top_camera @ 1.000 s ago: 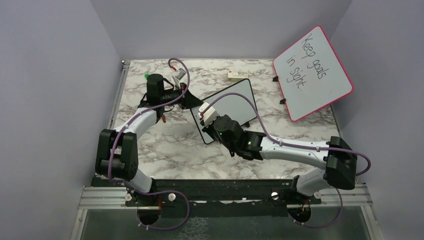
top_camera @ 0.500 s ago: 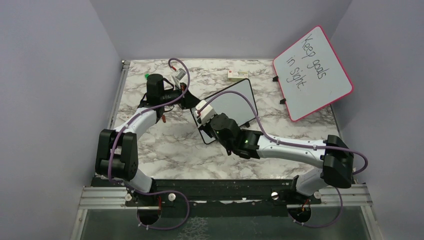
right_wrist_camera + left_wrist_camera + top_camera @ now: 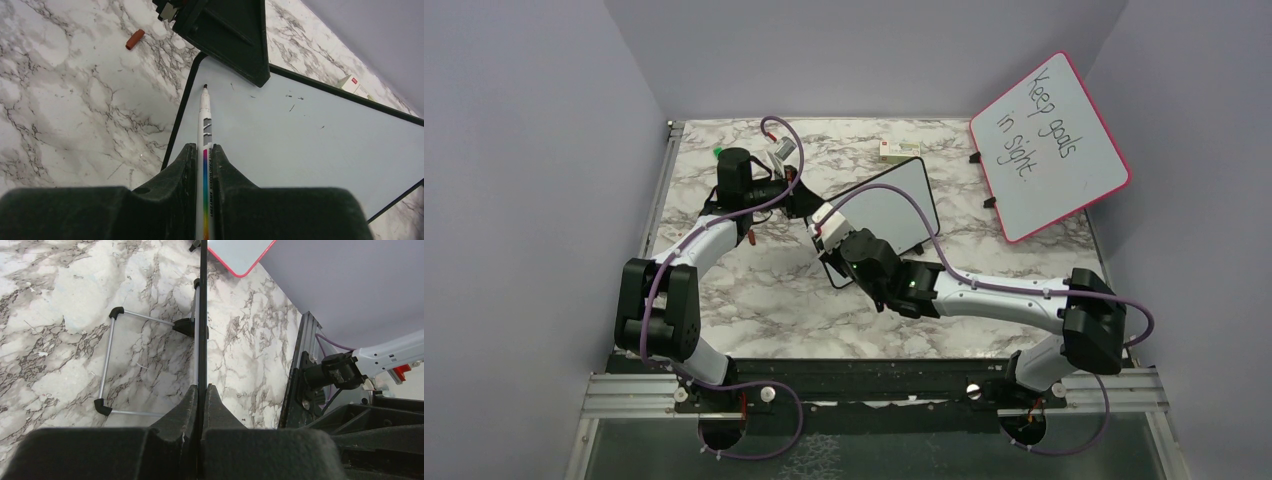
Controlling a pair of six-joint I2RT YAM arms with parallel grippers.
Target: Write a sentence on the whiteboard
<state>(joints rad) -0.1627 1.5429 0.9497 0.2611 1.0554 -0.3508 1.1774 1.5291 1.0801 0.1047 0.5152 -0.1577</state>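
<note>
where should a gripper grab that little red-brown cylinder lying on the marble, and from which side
Pinch the red-brown cylinder across its middle, coming straight down from above, fingers on its two long sides. It lies flat on the table with open marble around it; a sideways approach would likely roll it.

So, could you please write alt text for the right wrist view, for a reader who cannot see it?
The right jaws are shut on a white marker with a rainbow stripe, its dark tip at a corner of the unwritten whiteboard. The left jaws clamp that board's edge just beyond, and a red-brown cap lies on the marble table.
</note>
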